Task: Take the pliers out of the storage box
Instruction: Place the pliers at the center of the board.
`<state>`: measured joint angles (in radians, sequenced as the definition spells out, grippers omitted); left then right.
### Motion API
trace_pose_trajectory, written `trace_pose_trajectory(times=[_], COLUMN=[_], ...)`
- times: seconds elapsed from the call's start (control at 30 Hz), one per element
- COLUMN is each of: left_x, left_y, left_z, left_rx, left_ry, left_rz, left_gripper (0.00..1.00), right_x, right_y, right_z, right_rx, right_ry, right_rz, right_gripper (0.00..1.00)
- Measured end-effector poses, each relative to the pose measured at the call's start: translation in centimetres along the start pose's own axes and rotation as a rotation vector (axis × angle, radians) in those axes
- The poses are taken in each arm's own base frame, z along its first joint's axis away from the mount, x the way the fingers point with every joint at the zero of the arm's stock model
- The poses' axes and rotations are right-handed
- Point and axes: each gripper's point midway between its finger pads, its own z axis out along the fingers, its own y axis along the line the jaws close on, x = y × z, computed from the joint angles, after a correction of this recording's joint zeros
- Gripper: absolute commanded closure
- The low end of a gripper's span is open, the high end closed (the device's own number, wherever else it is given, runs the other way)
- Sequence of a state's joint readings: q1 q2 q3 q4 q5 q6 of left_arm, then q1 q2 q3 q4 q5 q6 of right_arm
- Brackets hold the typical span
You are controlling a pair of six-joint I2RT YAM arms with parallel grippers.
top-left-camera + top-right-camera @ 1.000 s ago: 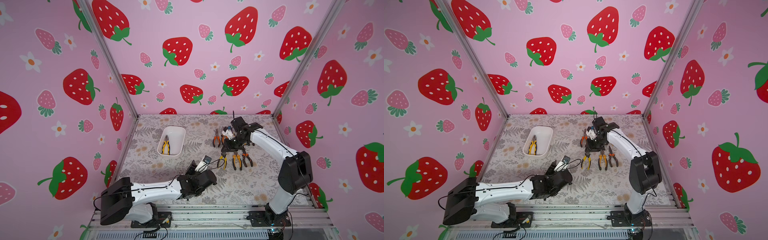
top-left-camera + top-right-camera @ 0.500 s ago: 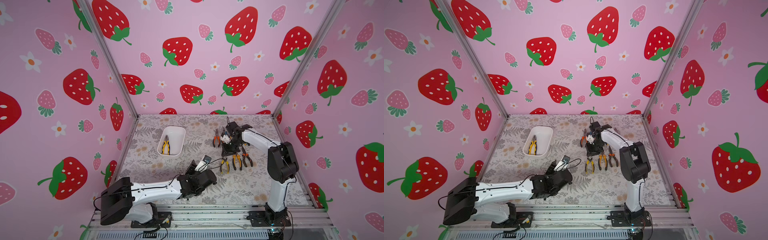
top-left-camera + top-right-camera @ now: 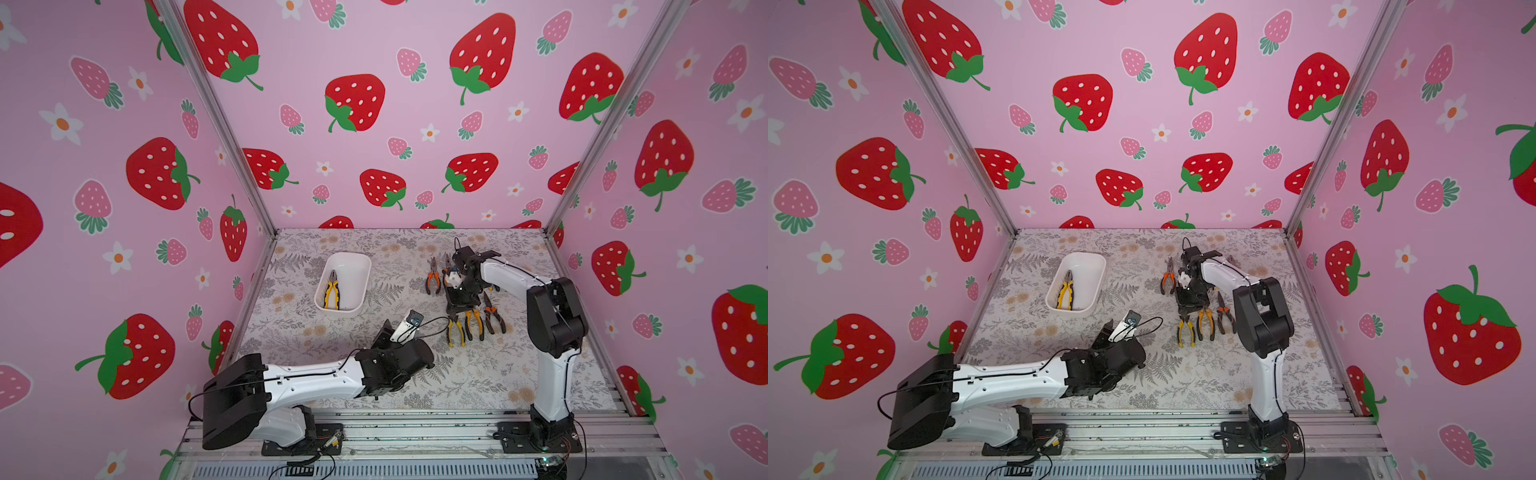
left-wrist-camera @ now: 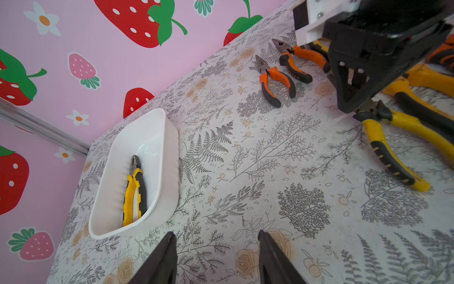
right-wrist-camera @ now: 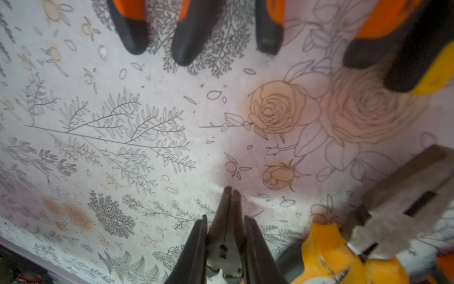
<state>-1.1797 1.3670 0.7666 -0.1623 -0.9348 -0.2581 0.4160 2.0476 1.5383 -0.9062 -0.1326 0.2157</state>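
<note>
The white storage box [image 3: 360, 266] stands at the back left of the floral table, with one yellow-and-black pair of pliers [image 3: 331, 291] lying inside, seen too in the left wrist view [image 4: 134, 191]. My right gripper [image 3: 457, 309] is low over a row of pliers on the table. It is shut on the metal nose of a yellow-handled pair [image 5: 229, 209], whose handles [image 3: 456, 332] rest on the table. My left gripper [image 4: 216, 236] hangs open and empty above bare table, in front of the box.
Several other pliers lie on the table around the right gripper: orange-handled pairs [image 3: 433, 276] behind it, and a yellow and an orange [image 3: 473, 322] pair [image 3: 492, 316] beside the held one. Pink strawberry walls close three sides.
The right arm's elbow has swung in and risen upright, while its gripper has come down to the row, still shut on the pliers. The left arm has not moved.
</note>
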Motion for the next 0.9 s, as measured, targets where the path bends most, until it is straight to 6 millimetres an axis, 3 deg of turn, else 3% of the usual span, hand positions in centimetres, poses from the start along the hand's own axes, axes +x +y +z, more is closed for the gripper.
trace_pose_trajectory(times=[0.4,0.9], left_x=[-0.2,-0.4], left_y=[-0.3,-0.4], left_z=[0.3,0.4], left_rx=[-0.003,-0.004], left_ry=[0.005,0.005], left_rz=[0.009,0.011], left_gripper=[0.46,0.46], right_x=[-1.2,-1.8], right_y=[-2.0,-2.0], right_z=[1.1,1.2], right_rx=[0.054,0.052], right_ry=[-0.015,-0.018], right_rz=[0.077,0.096], right_gripper=[0.89,0.75])
